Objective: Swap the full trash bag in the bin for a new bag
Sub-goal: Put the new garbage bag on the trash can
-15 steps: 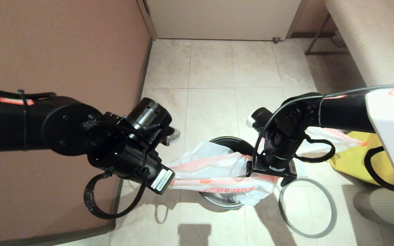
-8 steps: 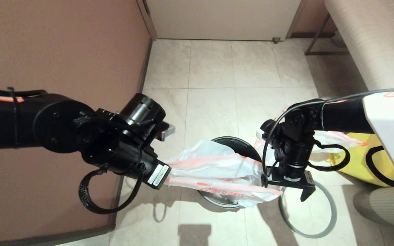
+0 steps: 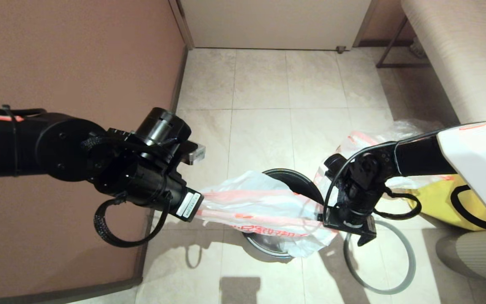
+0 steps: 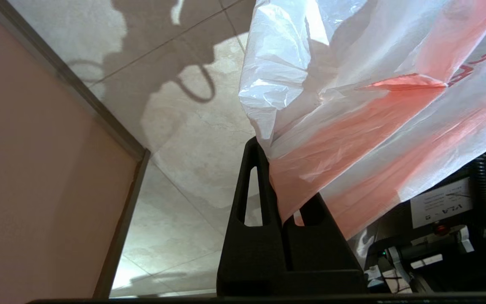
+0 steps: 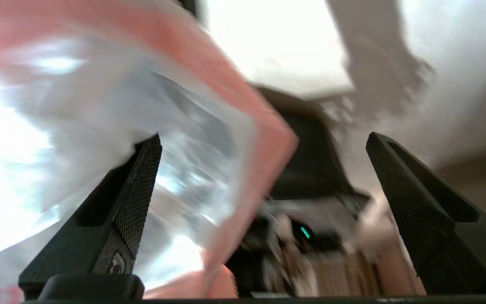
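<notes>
The new bag [image 3: 264,207], thin white plastic with an orange-red hem and red lettering, hangs stretched over the black bin [image 3: 295,180]. My left gripper [image 3: 198,207] is shut on the bag's left end; the left wrist view shows its fingers [image 4: 253,185] pinching the orange hem [image 4: 352,126]. At the bag's right end, my right gripper [image 3: 343,231] stands open. In the right wrist view the hem [image 5: 264,139] lies between its spread fingers [image 5: 141,181], nearer one pad. The full trash bag [image 3: 367,139] lies on the floor behind the right arm.
The grey ring rim [image 3: 411,261] lies flat on the tiles right of the bin. A yellow tote [image 3: 445,198] sits behind it, under the right arm. A brown wall [image 3: 70,63] closes the left side. A bench [image 3: 449,50] stands at the back right.
My left gripper has drawn the bag's end slightly left. The right gripper swung right, then settled lower by the bag's right end, uncovering the full bag behind it.
</notes>
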Robot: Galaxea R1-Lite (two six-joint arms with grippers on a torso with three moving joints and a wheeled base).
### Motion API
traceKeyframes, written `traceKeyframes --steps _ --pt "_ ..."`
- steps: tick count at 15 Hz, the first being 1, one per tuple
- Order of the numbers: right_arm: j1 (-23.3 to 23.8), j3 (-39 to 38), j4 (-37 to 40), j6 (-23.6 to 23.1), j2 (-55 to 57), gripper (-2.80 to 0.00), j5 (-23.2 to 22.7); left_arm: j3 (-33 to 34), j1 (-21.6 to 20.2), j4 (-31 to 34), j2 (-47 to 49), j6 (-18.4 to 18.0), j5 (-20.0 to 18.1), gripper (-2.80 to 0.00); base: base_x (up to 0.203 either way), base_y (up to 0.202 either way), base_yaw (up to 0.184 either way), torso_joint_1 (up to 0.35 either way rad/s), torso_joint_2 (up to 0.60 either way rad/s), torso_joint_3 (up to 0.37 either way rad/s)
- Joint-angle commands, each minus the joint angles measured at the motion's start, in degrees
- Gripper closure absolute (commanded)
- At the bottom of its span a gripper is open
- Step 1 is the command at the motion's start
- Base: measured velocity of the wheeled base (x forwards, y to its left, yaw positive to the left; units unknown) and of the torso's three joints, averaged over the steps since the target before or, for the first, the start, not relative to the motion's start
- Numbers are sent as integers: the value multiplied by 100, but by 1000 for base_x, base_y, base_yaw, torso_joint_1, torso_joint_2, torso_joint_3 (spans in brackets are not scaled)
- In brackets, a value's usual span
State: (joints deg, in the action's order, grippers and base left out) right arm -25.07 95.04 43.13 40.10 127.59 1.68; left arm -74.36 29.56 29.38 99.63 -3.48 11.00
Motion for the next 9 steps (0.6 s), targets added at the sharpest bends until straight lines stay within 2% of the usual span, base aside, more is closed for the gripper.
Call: traceKeyframes --steps 1,2,3,4,9 --pt "-32 -296 -690 24 -162 -280 -74 1 -64 15 -5 -21 -10 0 0 0 0 0 0 0" --pt "-43 -365 -681 24 -185 -280 -88 -8 -82 15 -23 -21 -10 0 0 0 0 0 0 0" --pt "-42 -449 -690 24 -235 -232 -74 -8 -91 15 -23 -21 -10 0 0 0 0 0 0 0" --pt "-35 -492 -691 29 -326 0 -81 -8 -91 7 -6 -21 -11 0 0 0 0 0 0 0" --pt "-59 -719 -666 69 -550 0 -134 1 -73 6 30 -25 -13 0 0 0 0 0 0 0"
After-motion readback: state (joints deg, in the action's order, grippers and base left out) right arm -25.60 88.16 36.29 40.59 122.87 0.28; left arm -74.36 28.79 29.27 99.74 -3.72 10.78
